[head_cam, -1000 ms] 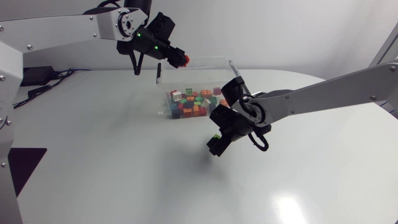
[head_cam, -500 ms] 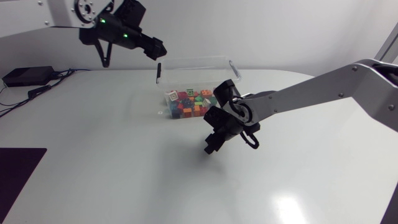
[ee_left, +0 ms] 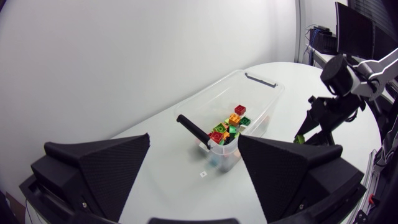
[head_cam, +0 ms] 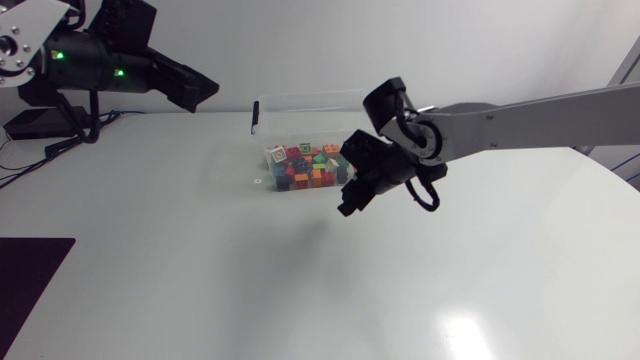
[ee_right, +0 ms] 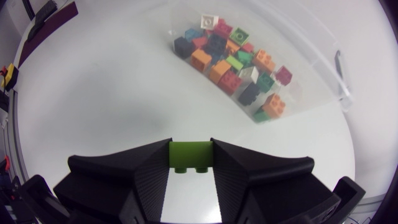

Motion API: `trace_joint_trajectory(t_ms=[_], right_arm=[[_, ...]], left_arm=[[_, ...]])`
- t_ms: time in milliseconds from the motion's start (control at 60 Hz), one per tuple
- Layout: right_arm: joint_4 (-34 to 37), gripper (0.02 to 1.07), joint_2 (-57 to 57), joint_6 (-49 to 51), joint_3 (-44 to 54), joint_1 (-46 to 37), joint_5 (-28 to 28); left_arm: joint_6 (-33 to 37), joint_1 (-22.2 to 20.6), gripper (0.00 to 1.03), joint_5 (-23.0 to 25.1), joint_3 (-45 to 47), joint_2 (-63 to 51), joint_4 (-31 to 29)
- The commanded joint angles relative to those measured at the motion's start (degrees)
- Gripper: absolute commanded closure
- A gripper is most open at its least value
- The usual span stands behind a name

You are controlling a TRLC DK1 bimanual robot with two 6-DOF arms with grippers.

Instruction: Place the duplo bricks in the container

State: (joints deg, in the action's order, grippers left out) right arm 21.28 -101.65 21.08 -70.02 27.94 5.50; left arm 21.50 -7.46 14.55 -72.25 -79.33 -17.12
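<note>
Because the duplo bricks (ee_right: 230,59) lie heaped and overlapping inside the one clear container (head_cam: 300,100), their number cannot be told exactly. There are well over a dozen, in red, orange, green, black and white. A single green brick (ee_right: 188,157) is outside it, clamped between the fingers of the right gripper (head_cam: 350,205) just beside the container. Only one face shows in the wrist view, and from overhead it cannot be made out. The left gripper (head_cam: 195,92) hangs well apart on the container's far side, fingers spread wide with nothing between them.
</note>
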Motion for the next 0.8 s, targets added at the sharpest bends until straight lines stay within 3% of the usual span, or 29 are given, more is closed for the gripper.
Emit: trace_joint_trajectory(t_ms=[0,450,617,783], right_arm=[[1.57,0.75,3.12,0.54,-2.32,-0.26,-0.31],[0.34,0.75,4.97,-2.8,-13.57,-1.66,-1.63],[-3.35,0.75,1.27,-4.12,-17.87,-2.1,-1.72],[-5.9,0.75,-5.05,-4.65,-23.15,-2.19,-1.81]], left_arm=[[0.3,0.96,0.05,0.31,4.04,4.1,1.04],[0.21,7.11,0.05,0.48,18.37,17.89,1.74],[-3.65,9.13,0.05,0.75,24.7,25.1,5.87],[-5.5,9.75,0.05,0.92,28.04,28.7,6.14]])
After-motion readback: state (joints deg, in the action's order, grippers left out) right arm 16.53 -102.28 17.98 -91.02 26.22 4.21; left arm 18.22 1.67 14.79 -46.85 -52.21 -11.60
